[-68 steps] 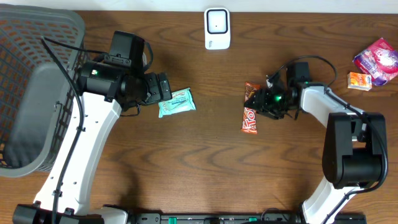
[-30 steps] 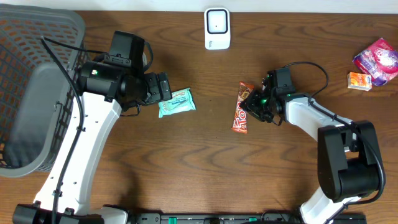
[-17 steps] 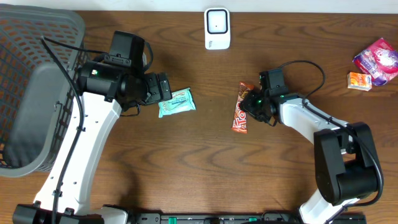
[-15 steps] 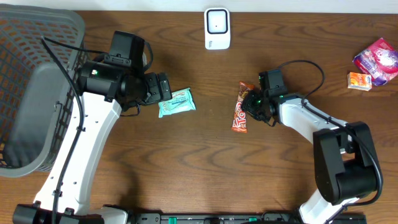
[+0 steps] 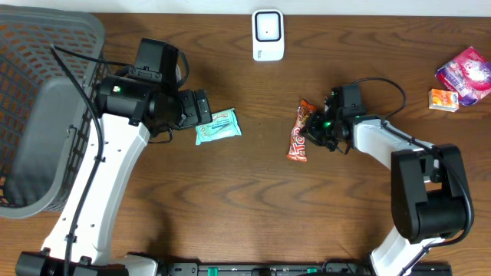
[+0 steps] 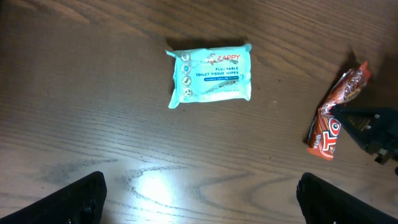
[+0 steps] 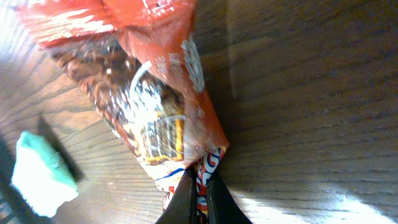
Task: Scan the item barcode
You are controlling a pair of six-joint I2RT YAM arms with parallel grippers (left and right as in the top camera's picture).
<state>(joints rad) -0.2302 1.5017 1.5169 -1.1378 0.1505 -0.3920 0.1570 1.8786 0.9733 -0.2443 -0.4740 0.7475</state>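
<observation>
Dark wood tabletop. My right gripper is clamped on the edge seam of the red snack bar, which lies just ahead of it. Risk: so thin a pinch may slip during the lift to the scanner.

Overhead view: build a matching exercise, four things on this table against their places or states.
1. white rectangular scanner
2. teal wipes packet
3. red snack wrapper
4. grey mesh plastic basket

A. pinched in the shut right gripper
B. far left of the table
C. lying free by the open left gripper
D. top centre of the table

Pairs: 1-D, 2-C, 3-A, 4-B
</observation>
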